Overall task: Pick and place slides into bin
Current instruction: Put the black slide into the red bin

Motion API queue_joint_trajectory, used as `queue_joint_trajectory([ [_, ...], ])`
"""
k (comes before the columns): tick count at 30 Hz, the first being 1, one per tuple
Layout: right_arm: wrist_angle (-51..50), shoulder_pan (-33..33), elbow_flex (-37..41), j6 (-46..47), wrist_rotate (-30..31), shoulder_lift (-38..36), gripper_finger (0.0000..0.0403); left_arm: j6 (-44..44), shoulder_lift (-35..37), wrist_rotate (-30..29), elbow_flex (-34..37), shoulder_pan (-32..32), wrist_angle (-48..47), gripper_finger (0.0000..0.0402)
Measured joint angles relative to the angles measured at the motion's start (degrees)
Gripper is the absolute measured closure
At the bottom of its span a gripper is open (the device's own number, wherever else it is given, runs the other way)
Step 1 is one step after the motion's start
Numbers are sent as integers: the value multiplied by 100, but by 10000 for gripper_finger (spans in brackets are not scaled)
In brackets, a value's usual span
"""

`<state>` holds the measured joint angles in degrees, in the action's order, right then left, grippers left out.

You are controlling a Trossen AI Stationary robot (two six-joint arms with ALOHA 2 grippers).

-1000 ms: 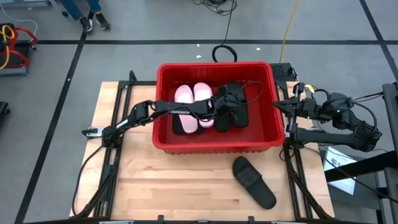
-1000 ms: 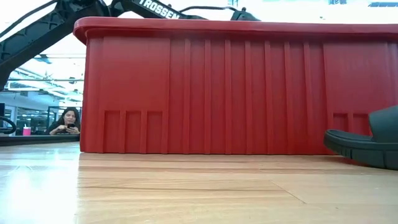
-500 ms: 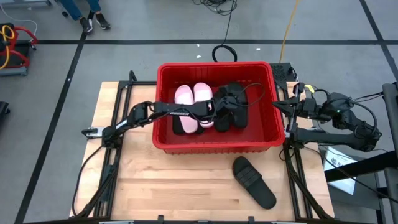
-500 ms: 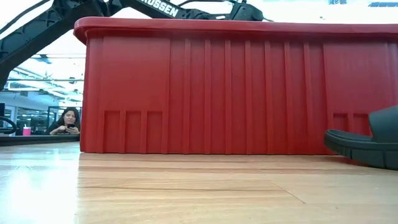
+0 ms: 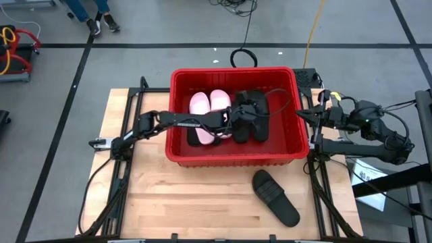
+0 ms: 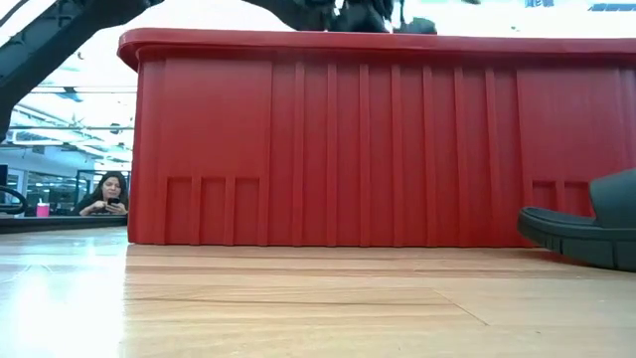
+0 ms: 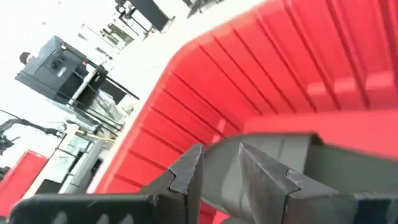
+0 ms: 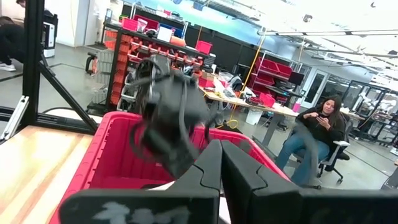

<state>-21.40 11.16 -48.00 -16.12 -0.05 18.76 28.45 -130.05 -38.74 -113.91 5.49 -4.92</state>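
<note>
The left gripper (image 5: 244,116) reaches over the bin (image 5: 177,152), its fingers (image 7: 186,171) slightly apart and clamping a black slide, apparently to drop slides among the pink pair (image 5: 209,108) and black ones (image 5: 253,118), which lie with their long axes running 12 to 6. On the counter (image 5: 169,202), one black slide (image 5: 275,196) lies from 10 to 4. The right gripper (image 5: 302,116), fingers together, waits at 3 o'clock.
</note>
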Motion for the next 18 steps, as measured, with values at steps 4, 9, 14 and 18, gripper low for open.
queue_joint_trajectory([
  [4, -47, -2, -1, 1, -5, 0, 403, -357, 485, -21, 0, -98, -127, 289],
  [9, -136, -1, -1, -95, -127, 0, 403, -498, 1112, -59, -7, -230, -738, 289],
  [14, -166, 0, -1, -265, -888, 0, 403, -1124, 1726, -104, -7, -420, -1653, 289],
  [18, -245, 0, -1, -265, -1656, -8, 403, -1681, 2110, -283, -8, -694, -2288, 289],
])
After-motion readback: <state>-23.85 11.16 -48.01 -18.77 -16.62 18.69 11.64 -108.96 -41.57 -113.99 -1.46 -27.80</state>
